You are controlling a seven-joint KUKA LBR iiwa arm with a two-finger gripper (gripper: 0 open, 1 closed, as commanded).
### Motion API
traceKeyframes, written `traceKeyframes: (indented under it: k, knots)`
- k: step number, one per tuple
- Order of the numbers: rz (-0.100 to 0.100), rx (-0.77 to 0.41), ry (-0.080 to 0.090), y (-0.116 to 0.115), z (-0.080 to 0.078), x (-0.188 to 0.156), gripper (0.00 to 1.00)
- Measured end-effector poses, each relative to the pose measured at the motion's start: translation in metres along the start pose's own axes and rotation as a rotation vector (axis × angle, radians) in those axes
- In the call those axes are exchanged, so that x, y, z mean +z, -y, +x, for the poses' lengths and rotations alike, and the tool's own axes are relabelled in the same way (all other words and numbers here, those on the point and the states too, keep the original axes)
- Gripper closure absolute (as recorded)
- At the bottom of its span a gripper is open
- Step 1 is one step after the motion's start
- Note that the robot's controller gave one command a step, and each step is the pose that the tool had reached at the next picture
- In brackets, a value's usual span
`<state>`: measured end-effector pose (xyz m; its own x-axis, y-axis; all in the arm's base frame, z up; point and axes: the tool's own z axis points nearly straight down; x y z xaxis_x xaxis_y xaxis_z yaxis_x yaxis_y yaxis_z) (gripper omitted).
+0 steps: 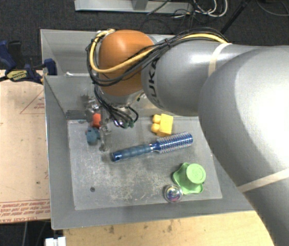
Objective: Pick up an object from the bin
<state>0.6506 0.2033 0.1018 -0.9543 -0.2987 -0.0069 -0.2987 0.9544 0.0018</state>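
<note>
Seen from above, the tool [102, 136] hangs low over the left part of the grey metal bin [114, 184], under the arm's rounded orange cover [121, 60] and a tangle of black and yellow cables [99, 60]. Whether it is open or closed, and whether it has hold of anything, I cannot tell. Just beside its tip, on the left of the bin floor near the sloping wall, lies a small teal-blue lump [91, 136], dull and irregular in shape. A small orange-red piece [96, 119] shows just above the lump; I cannot tell if it belongs to the robot or lies loose. To the right, a blue plastic hairbrush with a bristled head [152, 147] lies slantwise, its handle end near the tool. A yellow plastic block [162, 123] sits just above the brush head. A green plastic cap-shaped piece [189, 178] and a small shiny metal round thing [172, 193] touch each other near the front right corner. The bin floor is scuffed and speckled. Around the bin is a dark floor [11, 14].
</note>
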Motion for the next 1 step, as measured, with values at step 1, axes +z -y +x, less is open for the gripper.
traceKeyframes:
  k: [1]
  knots:
    - [0.001, 0.044, -0.005, 0.0188, 0.0066, -0.0012, 0.00]
